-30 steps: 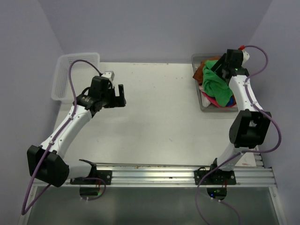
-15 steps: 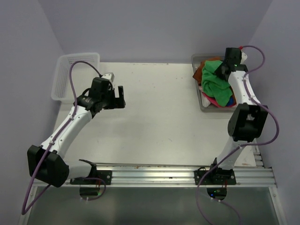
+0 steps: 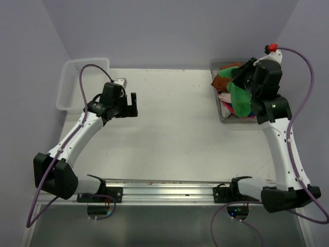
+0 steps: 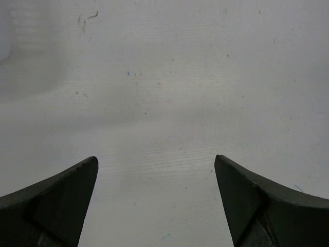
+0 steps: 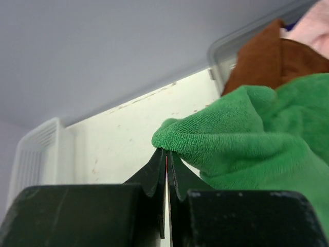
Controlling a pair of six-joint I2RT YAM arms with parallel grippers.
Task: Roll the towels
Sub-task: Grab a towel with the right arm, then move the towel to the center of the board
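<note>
The towels lie heaped in the clear grey tray (image 3: 218, 114) at the back right. My right gripper (image 3: 240, 78) is shut on a fold of the bright green towel (image 3: 239, 99), which hangs from it over the pile. In the right wrist view the jaws (image 5: 167, 152) pinch the green towel's (image 5: 247, 134) edge at their tips. A rust brown towel (image 3: 222, 81) (image 5: 257, 62), a pale pink one (image 3: 224, 96) (image 5: 314, 31) and a magenta one (image 3: 239, 111) stay in the tray. My left gripper (image 3: 132, 105) (image 4: 157, 163) hovers open over bare table, holding nothing.
A white mesh basket (image 3: 77, 77) (image 5: 36, 154) stands at the back left corner. The tray's rim (image 5: 231, 43) shows behind the green towel. A metal rail (image 3: 164, 188) runs along the near edge between the arm bases.
My right gripper went from open to shut on the green towel, then the arm rose and swung, drawing the towel up off the pile. The left arm shifted only slightly.
</note>
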